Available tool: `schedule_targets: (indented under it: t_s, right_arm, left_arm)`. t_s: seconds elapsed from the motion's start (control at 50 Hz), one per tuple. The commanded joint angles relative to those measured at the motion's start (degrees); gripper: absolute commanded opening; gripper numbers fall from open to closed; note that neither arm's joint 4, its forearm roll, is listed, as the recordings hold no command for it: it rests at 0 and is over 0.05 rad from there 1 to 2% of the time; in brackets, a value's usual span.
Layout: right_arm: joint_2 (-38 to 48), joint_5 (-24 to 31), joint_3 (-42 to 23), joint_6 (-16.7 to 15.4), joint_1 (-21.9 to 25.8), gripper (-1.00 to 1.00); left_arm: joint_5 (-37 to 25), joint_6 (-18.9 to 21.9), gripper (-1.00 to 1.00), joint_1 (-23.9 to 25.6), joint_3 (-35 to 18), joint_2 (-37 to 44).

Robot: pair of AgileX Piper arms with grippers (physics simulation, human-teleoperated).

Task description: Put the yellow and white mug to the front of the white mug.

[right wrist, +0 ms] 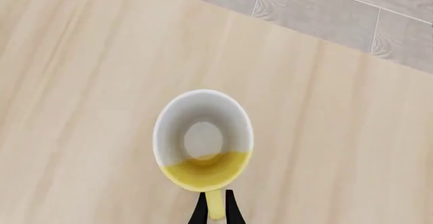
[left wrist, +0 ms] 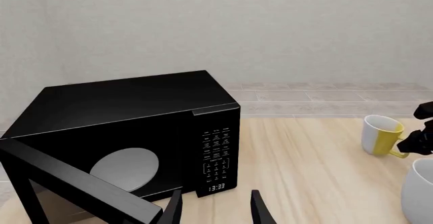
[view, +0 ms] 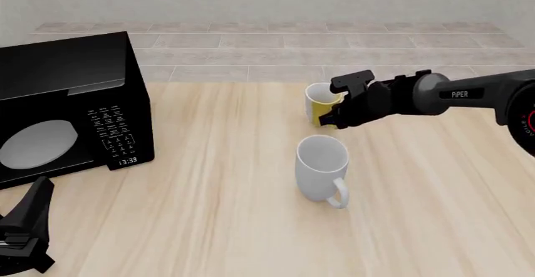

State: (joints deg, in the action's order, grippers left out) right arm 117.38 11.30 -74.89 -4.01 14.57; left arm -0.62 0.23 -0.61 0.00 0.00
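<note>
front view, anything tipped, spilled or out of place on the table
Nothing stands out. The white mug and the yellow and white mug both stand upright on the table; no spill shows. The right gripper straddles the yellow handle. The microwave sits square, door open.

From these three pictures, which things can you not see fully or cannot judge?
- Yellow mug: front view, its handle side is hidden by the right claw.
- White mug: left wrist view, cut off by the picture's edge.
- Microwave: front view, cut off at the edge; keypad labels too small.
- Left claw: only the finger ends show.
</note>
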Motion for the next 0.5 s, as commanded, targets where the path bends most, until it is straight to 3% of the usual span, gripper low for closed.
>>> schedule_targets:
  t_s: [0.02, 0.26, 0.28, 0.5]
  right_arm:
    - [1.6, -0.5, -0.4, 0.5, 0.0, -1.00]
    - [1.7, -0.4, -0.6, 0.7, 0.4, -1.00]
    - [1.6, -0.4, -0.5, 0.6, 0.4, 1.00]
    - [0.9, -0.6, 0.1, 0.7, 0.3, 1.00]
  left_arm:
    - [0.4, 0.0, 1.00, 0.1, 0.0, 0.0]
    - [0.4, 0.0, 1.00, 0.1, 0.0, 0.0]
    - [0.4, 0.0, 1.00, 0.1, 0.0, 0.0]
    - [0.4, 0.0, 1.00, 0.1, 0.0, 0.0]
